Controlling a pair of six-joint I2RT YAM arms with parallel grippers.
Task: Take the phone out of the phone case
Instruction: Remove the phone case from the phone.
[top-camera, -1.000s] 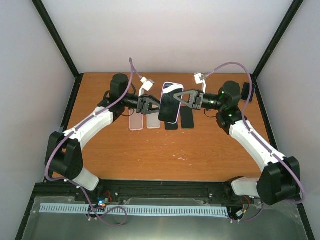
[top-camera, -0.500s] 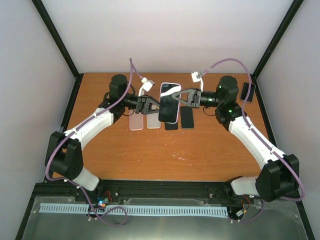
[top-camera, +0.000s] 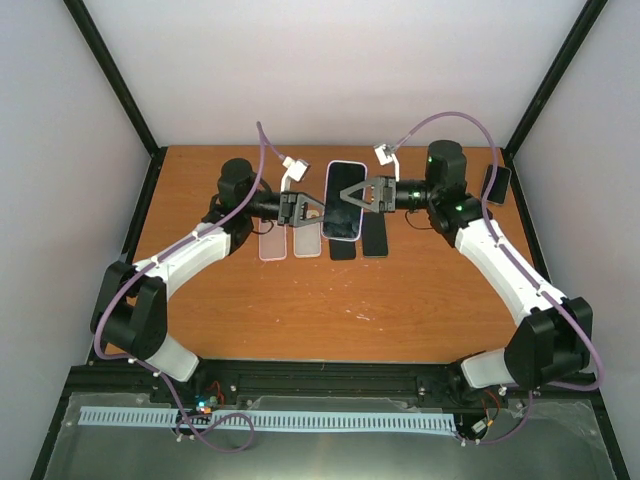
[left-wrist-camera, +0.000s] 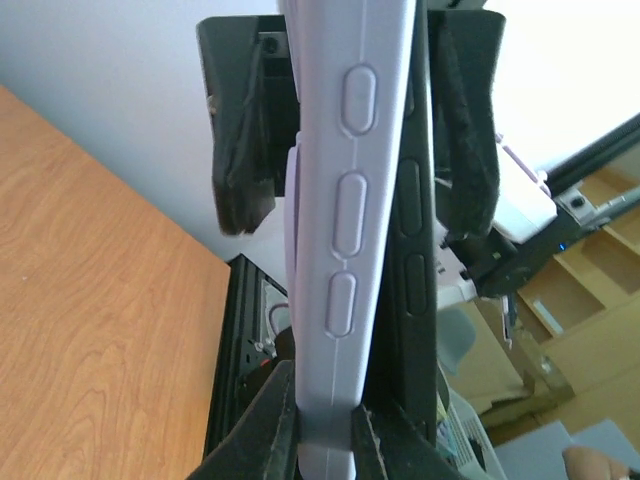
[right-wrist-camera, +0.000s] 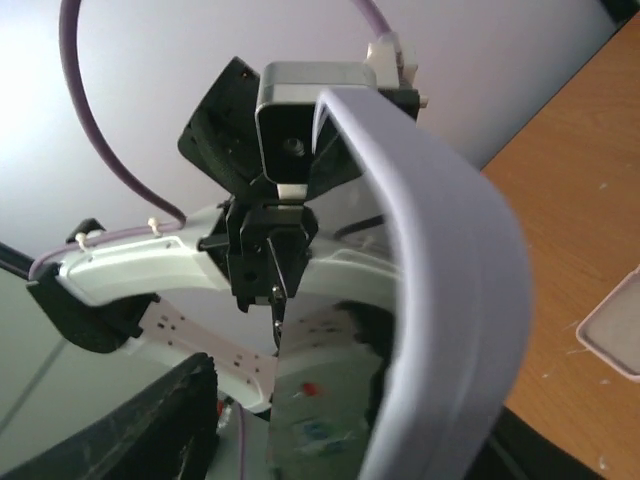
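A dark phone (top-camera: 342, 215) in a lilac phone case (top-camera: 346, 169) hangs in the air above the middle of the table, between my two grippers. My left gripper (top-camera: 312, 208) is shut on the case's left edge. In the left wrist view its jaws pinch the case's button side (left-wrist-camera: 345, 200), with the dark phone (left-wrist-camera: 410, 240) showing just beside it. My right gripper (top-camera: 353, 194) is at the phone's right side with its jaws apart. In the right wrist view the case rim (right-wrist-camera: 455, 260) and the reflecting screen (right-wrist-camera: 330, 400) stand between the spread fingers (right-wrist-camera: 130, 430).
On the table under the held phone lie two pale empty cases (top-camera: 272, 244) (top-camera: 306, 241) and two dark phones (top-camera: 343, 249) (top-camera: 375, 241) in a row. Another dark phone (top-camera: 495, 183) lies at the far right edge. Cables loop above both wrists.
My left gripper has closed on the case's edge. My right gripper has let go and opened, and the right arm has barely moved. The phone stays held up.
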